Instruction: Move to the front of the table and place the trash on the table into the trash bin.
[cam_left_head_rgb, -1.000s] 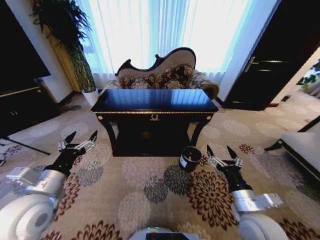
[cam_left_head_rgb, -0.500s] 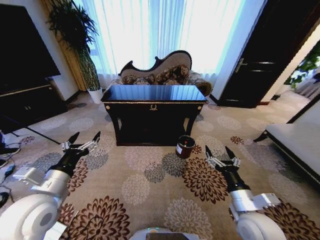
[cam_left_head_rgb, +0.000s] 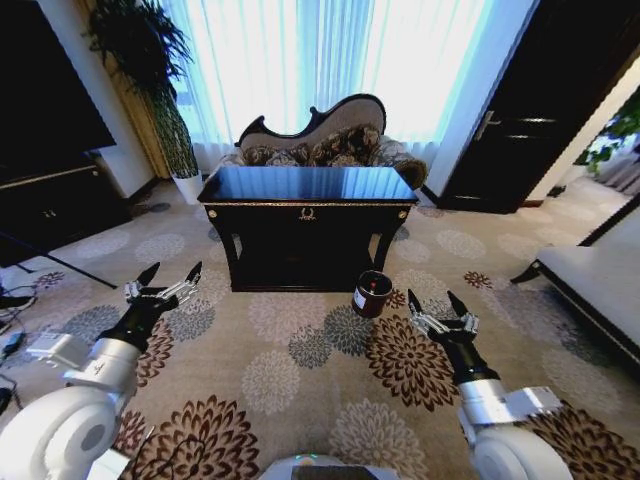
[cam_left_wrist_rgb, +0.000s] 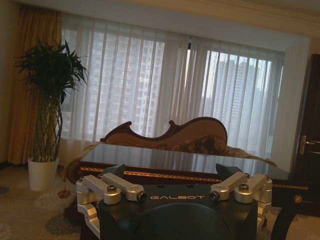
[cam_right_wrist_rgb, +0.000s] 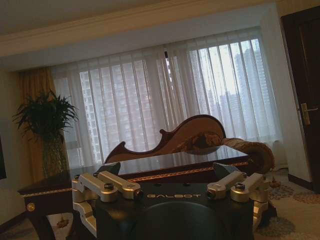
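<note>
1. Dark glossy wood with gold trim marks the table (cam_left_head_rgb: 307, 186), which I see straight ahead across the patterned carpet (cam_left_head_rgb: 300, 370), in front of a curved-back sofa (cam_left_head_rgb: 325, 135) and curtained windows (cam_left_head_rgb: 320, 50).
2. I can't make out any trash on the tabletop from here; the surface reflects the window light.
3. My trash bin (cam_left_head_rgb: 371, 293) stands on the carpet just off the table's front right leg, a white label facing me.
4. My left gripper (cam_left_head_rgb: 168, 281) hangs over the carpet with its fingers spread wide, holding nothing; the table lies ahead and to its right, well apart.
5. My right gripper (cam_left_head_rgb: 437, 306) is likewise spread open and empty; the bin sits near it, just ahead and to its left, not touching.
6. Both wrist views show the table beyond the open fingers, with a potted plant (cam_left_wrist_rgb: 49, 100) off by the curtain.
</note>
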